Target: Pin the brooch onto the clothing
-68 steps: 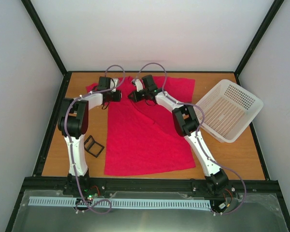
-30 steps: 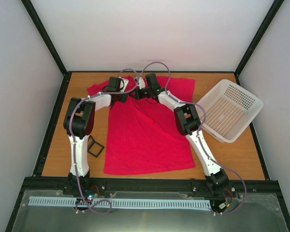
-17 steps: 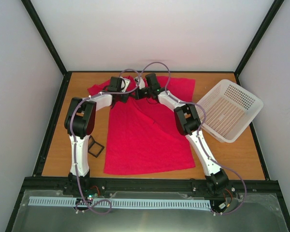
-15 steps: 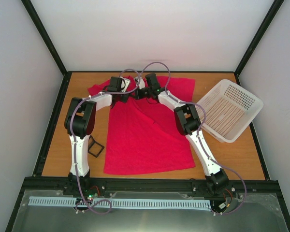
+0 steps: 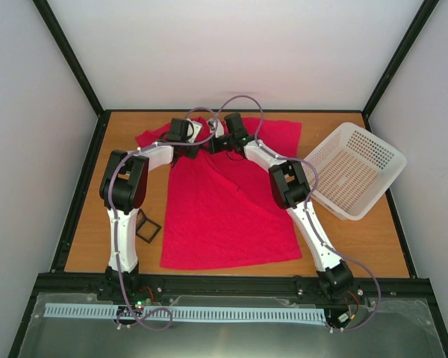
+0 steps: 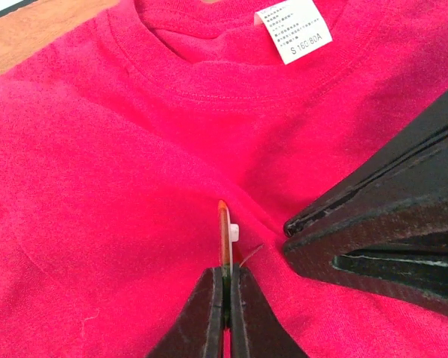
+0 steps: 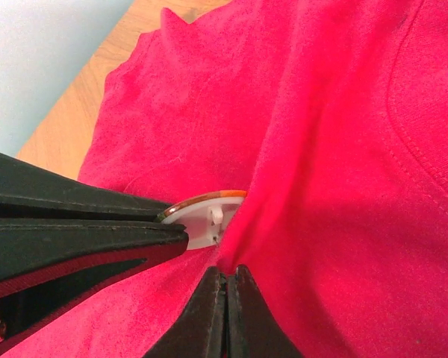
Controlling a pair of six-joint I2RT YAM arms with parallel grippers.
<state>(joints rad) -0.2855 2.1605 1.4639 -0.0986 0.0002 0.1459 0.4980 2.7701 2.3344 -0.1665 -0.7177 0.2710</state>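
At the left of the wooden table, a small black rectangular frame-like case lies beside the left arm, apart from the crimson-red short-sleeved T-shirt spread across the middle. Both arms reach to the T-shirt's far end and meet near the neck.

The left end effector is fully closed on the small round silvery-white brooch with an orange rim, gripping it edge-on with its white post pointing toward the right end effector. That one is closed too, its tips pinching a raised fold of red fabric, and the brooch touches that fold. At the far right, a white perforated plastic basket sits at the table's edge, near the sleeve.

The overhead view gives the whole layout, but the wrists hide the brooch there. The left wrist view alone shows the white size label inside the neck. The right wrist view shows the brooch's pale back face, which the left wrist view shows only as a thin edge.
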